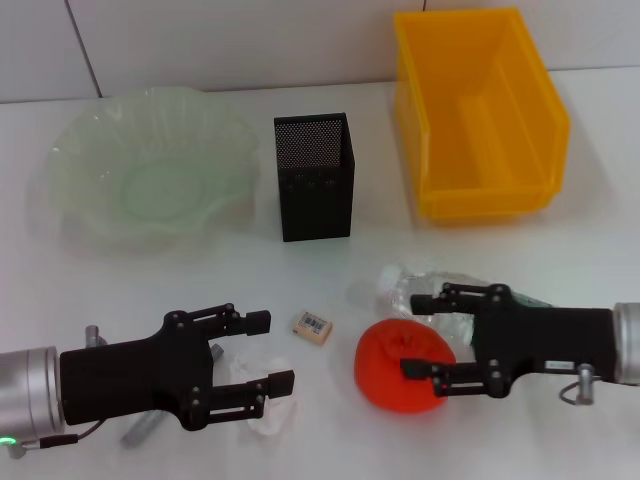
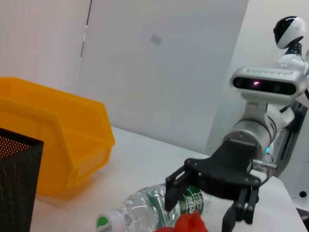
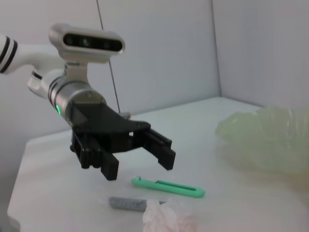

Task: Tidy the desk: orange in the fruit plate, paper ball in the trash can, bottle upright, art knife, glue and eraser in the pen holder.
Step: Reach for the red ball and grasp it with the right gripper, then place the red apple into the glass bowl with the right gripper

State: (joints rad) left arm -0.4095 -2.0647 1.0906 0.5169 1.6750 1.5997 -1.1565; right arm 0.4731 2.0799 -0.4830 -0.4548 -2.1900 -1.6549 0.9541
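White desk (image 1: 560,300) against a pale wall; nothing tidied yet, judging by the layout.

Landmark for places: orange (image 1: 400,365), lying at near edge of desk, right of centre, not in any container.
- Right gripper (image 1: 427,333): spread open above orange, one finger beyond far side, one over middle; contact not confirmed, no lift evident. Seen again from left wrist view (image 2: 203,205), open, above red top of orange (image 2: 190,223).
- Bottle (image 1: 425,290): on its side just behind orange, partly under right gripper; white cap (image 2: 107,223) pointing away from arm. Still to be stood up.
- Eraser (image 1: 312,326): just left of orange, loose on desk.
- Paper ball (image 1: 262,400): farther left of orange, between fingers of left gripper (image 1: 266,350), which hangs open over it. Not gripped, as far as can be told.
- Green art knife (image 3: 168,187) and grey stick, likely glue (image 3: 126,203): beside paper ball (image 3: 166,216) in right wrist view; mostly hidden under left arm in head view.
- Pen holder (image 1: 313,175): behind and left of orange, upright; inside not readable through mesh.
- Fruit plate (image 1: 145,175): far left behind orange, nothing in it.
- Trash can (image 1: 478,115): behind and right of orange, visible floor bare.

Remaining: all six placements. Likely step in hand: pick orange.

Hard to make out: grey stick's identity; bottle label text.
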